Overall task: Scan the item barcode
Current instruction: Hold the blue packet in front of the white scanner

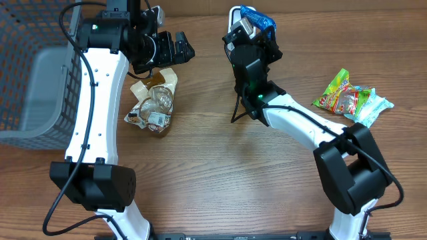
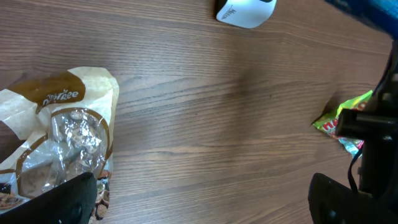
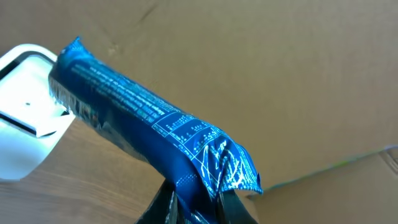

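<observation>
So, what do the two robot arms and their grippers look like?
Both the left arm and the right arm have white rounded shells, black joints and black bases. Thin black cables loop along each. A green light glows near the right wrist. The left gripper and right gripper are black.

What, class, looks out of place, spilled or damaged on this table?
Nothing stands out. The right tool holds the blue packet by the white scanner; the brown snack bag and candy packets lie on the table, with no spill visible.
</observation>
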Controlling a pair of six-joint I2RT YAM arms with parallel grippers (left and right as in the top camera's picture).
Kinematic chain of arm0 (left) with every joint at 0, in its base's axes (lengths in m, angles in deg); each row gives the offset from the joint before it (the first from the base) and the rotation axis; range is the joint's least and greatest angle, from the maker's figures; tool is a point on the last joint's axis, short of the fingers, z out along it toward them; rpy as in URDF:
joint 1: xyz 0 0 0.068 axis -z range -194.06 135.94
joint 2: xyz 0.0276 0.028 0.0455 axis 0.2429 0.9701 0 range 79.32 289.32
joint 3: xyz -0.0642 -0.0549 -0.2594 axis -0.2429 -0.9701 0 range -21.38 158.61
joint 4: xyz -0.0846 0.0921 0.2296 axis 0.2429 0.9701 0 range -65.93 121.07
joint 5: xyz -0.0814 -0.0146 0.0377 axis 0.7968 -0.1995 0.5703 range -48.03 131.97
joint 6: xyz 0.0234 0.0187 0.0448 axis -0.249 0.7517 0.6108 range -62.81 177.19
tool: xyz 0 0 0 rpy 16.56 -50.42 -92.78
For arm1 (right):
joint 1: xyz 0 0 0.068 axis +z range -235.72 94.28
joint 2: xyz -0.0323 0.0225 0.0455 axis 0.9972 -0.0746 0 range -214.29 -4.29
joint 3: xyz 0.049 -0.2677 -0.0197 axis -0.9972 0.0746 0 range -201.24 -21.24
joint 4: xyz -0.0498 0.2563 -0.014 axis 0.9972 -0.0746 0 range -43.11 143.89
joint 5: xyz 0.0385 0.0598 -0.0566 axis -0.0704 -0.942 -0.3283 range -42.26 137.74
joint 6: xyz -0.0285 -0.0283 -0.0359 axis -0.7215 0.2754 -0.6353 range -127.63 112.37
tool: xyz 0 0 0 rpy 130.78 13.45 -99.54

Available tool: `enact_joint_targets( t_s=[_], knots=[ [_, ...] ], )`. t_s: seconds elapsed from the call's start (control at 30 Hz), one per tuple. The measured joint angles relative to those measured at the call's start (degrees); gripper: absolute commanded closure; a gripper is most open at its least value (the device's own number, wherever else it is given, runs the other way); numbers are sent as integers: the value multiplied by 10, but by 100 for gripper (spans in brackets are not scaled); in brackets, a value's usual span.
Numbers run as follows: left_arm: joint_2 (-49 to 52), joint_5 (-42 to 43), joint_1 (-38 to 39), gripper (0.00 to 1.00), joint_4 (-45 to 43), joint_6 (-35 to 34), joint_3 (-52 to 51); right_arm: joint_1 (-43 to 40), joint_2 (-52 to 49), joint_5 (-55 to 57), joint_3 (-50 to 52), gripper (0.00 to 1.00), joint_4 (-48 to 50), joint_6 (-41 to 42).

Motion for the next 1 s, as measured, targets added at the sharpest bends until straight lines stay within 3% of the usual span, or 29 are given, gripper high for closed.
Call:
enact_joint_targets(
  t_s=[0.3,0.5,0.7,1.0],
  knots=[
    [0,0,0,0,0,0,0,-21,-2,-43,0,96,43,-42],
    [0,0,0,0,0,0,0,-31,-39,-77,-1,96,159,-109],
    [0,0,0,0,0,0,0,-31,-100,-109,-1,96,216,-181],
    [0,0,0,0,0,0,0,-31,-114,-108,-1,96,286,-221]
  ],
)
